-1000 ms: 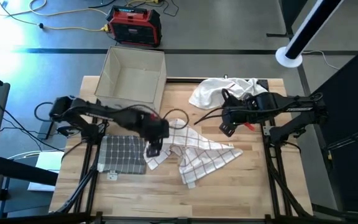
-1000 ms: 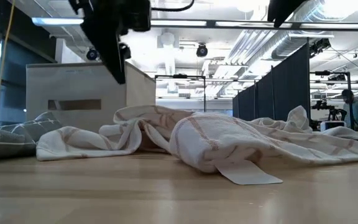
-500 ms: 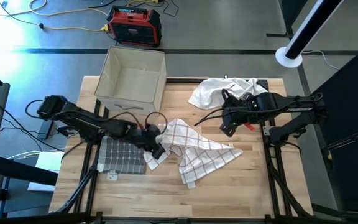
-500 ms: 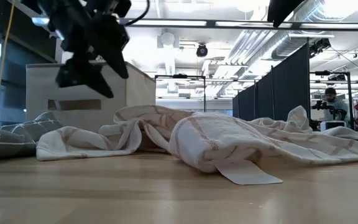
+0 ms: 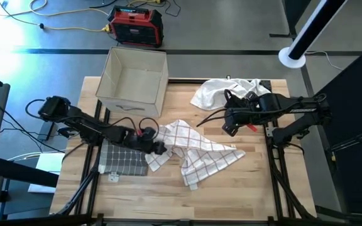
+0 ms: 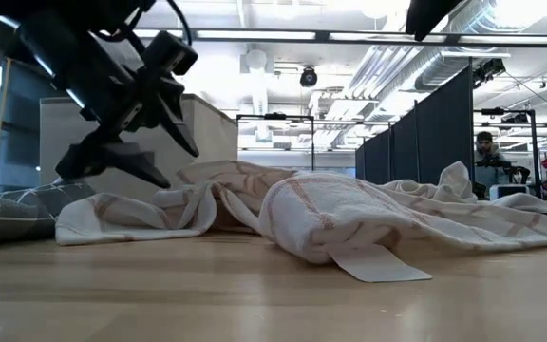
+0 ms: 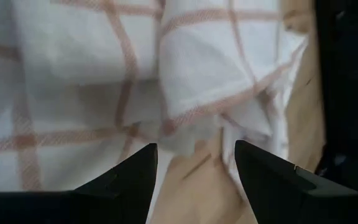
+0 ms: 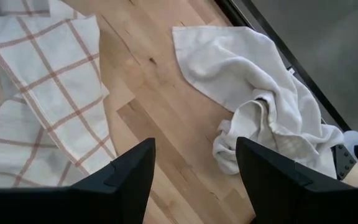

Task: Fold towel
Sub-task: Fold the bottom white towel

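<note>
Checked towel lies crumpled in the middle of the desk.

The checked towel [image 5: 197,150] lies bunched on the wooden desk [image 5: 244,194]. The left gripper [image 5: 159,148] is low at the towel's left edge, fingers [image 7: 120,183] apart and holding nothing. Beside it lies a grey folded cloth [image 5: 123,156]. Farther back, the right gripper [image 5: 228,130] hangs with fingers [image 8: 120,180] wide, near a white towel [image 5: 222,91].
</note>
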Action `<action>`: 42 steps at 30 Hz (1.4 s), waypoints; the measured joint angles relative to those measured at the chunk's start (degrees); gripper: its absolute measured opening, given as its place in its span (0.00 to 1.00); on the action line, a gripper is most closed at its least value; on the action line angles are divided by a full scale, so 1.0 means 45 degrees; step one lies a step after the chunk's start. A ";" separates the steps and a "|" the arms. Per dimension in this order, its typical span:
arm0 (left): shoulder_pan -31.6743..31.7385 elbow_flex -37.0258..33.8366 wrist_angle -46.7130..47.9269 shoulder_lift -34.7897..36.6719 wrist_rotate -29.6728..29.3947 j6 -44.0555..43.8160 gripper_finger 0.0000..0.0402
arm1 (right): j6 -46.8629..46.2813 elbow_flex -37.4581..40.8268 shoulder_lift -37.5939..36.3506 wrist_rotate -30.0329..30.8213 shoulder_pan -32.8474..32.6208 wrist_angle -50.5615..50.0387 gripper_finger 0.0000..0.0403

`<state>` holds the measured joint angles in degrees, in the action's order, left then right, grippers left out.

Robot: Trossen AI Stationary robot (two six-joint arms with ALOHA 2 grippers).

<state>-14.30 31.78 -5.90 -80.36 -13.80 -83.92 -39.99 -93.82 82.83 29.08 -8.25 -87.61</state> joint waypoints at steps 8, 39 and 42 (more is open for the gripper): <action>0.0016 -0.0257 -0.0649 -0.0569 -0.0049 -0.0164 0.51 | -0.0005 0.0000 0.0000 0.0130 0.0000 0.0007 0.52; 0.0290 -0.0081 -0.3003 -0.1422 0.2393 0.2302 0.01 | -0.0008 -0.0003 0.0000 0.0099 0.0000 0.0057 0.52; 0.0589 -0.0080 -0.2295 -0.0588 0.4048 0.2847 0.01 | -0.0010 -0.0005 0.0000 -0.0647 0.0005 0.0053 0.52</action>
<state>-11.65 31.42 -16.23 -83.00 4.41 -71.11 -40.03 -93.84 82.83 26.17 -8.23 -87.37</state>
